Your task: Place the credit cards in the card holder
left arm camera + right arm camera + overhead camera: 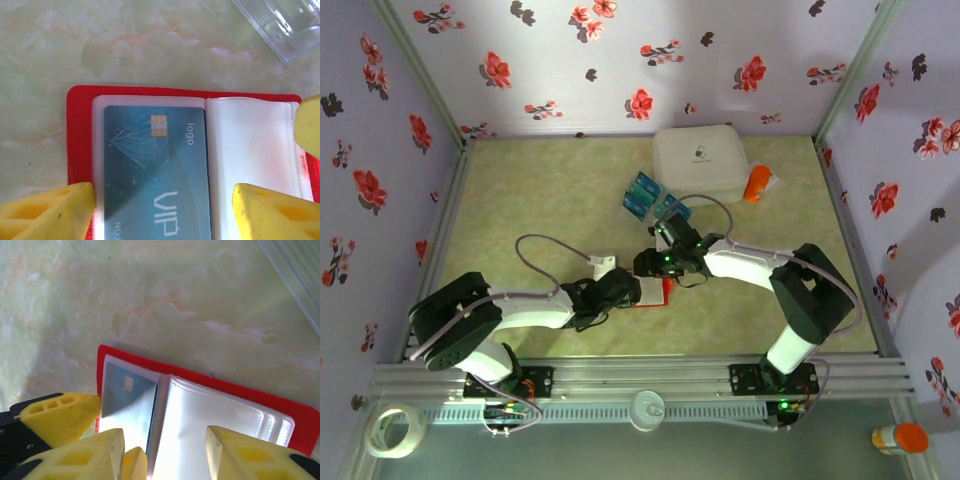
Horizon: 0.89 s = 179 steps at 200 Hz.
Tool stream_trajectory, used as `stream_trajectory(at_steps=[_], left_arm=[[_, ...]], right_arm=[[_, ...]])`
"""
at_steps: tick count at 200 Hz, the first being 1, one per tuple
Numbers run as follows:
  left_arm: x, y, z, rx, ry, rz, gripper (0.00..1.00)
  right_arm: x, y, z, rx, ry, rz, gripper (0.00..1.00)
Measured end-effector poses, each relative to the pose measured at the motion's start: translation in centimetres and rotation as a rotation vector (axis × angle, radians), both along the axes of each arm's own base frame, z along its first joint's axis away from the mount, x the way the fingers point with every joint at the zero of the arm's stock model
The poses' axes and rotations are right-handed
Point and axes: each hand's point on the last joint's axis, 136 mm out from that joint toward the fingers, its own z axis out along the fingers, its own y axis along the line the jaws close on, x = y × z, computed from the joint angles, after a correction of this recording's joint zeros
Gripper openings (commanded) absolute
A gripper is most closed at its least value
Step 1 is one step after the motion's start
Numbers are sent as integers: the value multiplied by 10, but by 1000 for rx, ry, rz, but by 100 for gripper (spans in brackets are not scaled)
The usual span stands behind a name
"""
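over the card holder (80, 140), left gripper (164, 200) and right gripper (165, 440) stand open, empty.

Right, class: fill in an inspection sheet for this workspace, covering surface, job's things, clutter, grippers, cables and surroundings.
Surface: green marbled table, level.
Job's things: red card holder lies open, teal card in one clear pocket; loose blue cards lie farther back, near the white case.
Clutter: white case, orange bottle beside it, clear plastic piece near the holder.
Grippers: left gripper and right gripper both open, fingers apart over the holder.
Cables: grey cable loops beside the left arm; second cable arcs over the right arm.
Surroundings: floral walls; tape roll and orange-capped bottle off the table, behind the arm bases.
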Motion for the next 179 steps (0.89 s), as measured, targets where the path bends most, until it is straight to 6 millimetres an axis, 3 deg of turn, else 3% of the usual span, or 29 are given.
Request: stream_trajectory(at_steps=[27,54,102,146,179], left_arm=[[0,-1,1,-5,0,-4,82],[-3,-3,5,-14,9,-21,89],[-12,-1,12,27,61,-51,92],[-14,-12,25,31,60,-80,92],[-16,-16,21,47,68,-89,92]], right_arm=[[2,-6,-3,-22,-4,-2,20],[3,-12,-8,-53,-8,3,10],[3,-24,-23,-103,20,9,6],[3,-25,-24,-103,22,16,4],[1,-24,-24,-97,27,21,4]])
